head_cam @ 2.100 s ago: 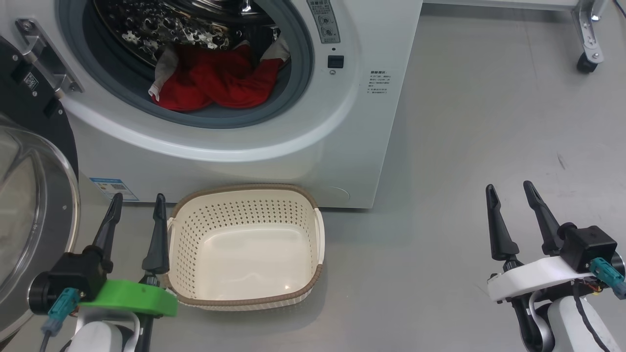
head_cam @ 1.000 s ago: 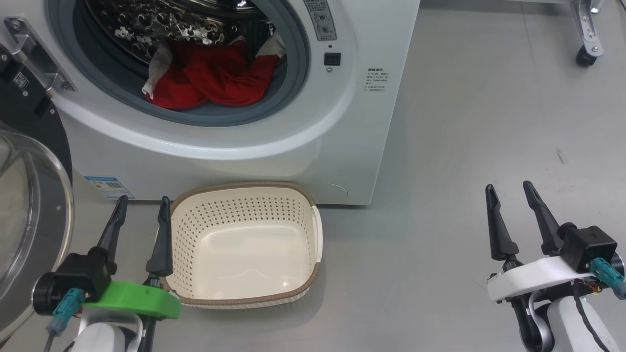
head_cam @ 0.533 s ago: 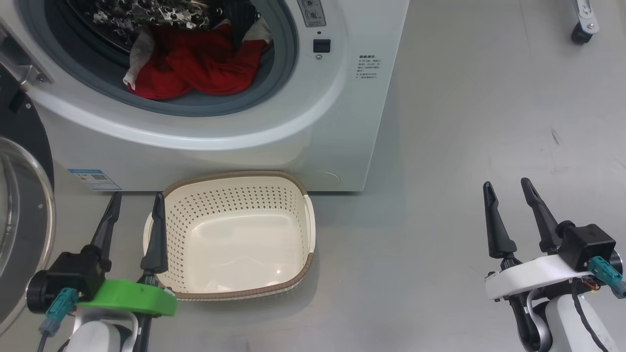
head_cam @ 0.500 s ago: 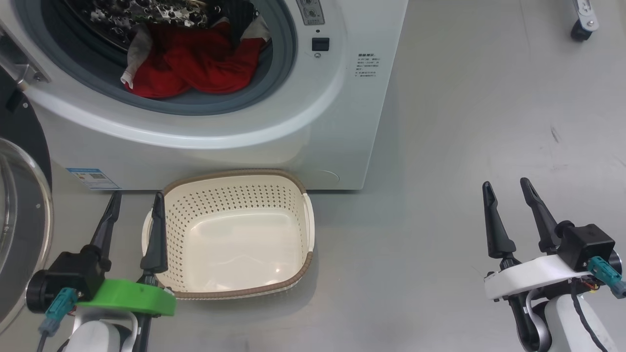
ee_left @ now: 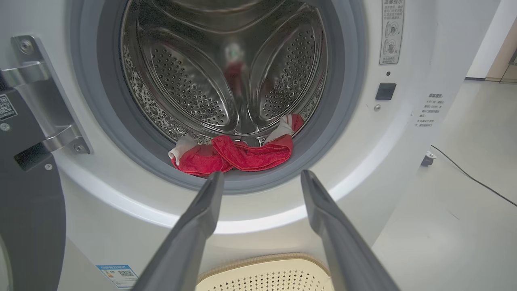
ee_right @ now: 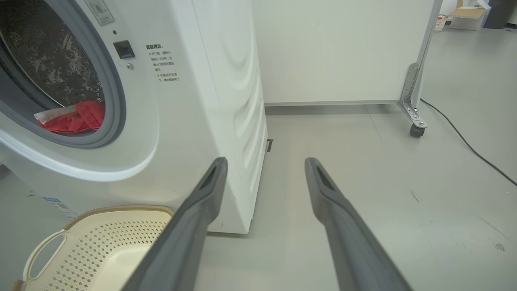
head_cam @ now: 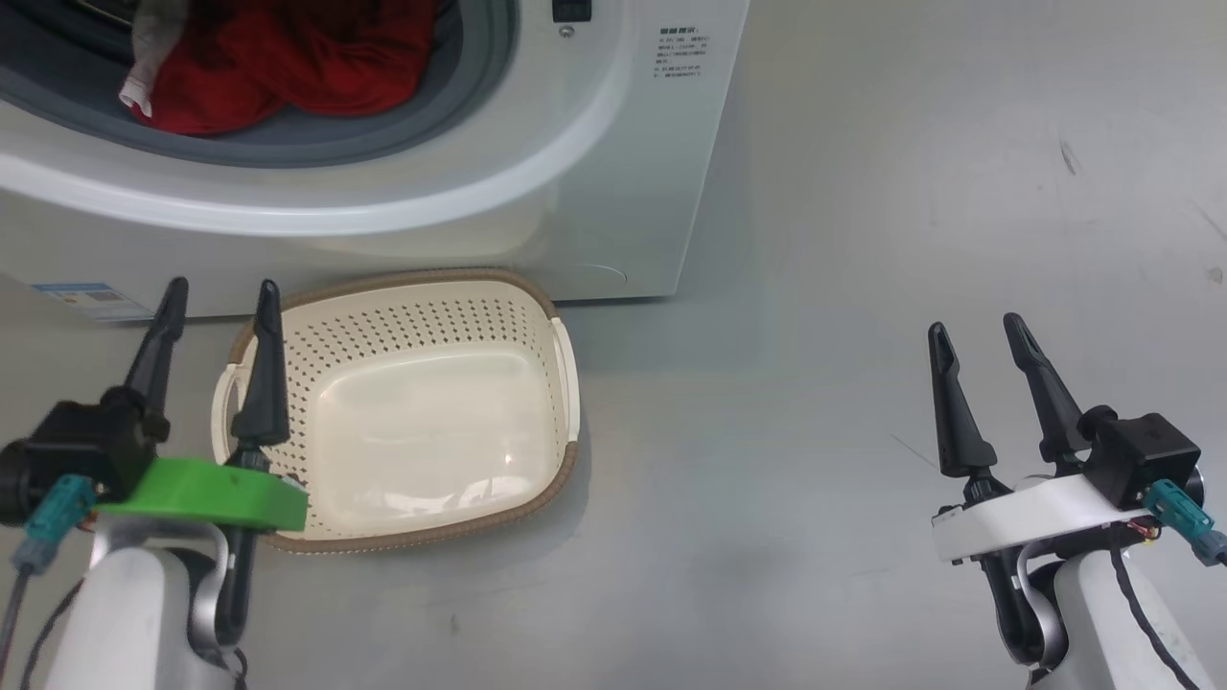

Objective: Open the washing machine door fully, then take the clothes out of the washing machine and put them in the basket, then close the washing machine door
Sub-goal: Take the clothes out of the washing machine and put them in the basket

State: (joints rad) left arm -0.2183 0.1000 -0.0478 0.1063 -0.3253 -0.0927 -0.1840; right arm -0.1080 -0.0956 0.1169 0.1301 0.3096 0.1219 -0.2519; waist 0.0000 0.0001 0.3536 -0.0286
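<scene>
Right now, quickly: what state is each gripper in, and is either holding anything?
Left gripper, long dark fingers: open, holding nothing.
Right gripper, long dark fingers: open, holding nothing.

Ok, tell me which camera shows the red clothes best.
The left wrist view: it looks straight into the drum, with the clothes lying nearly whole at its front. The head view cuts them off at its top edge; the right wrist view catches a sliver from the side.
</scene>
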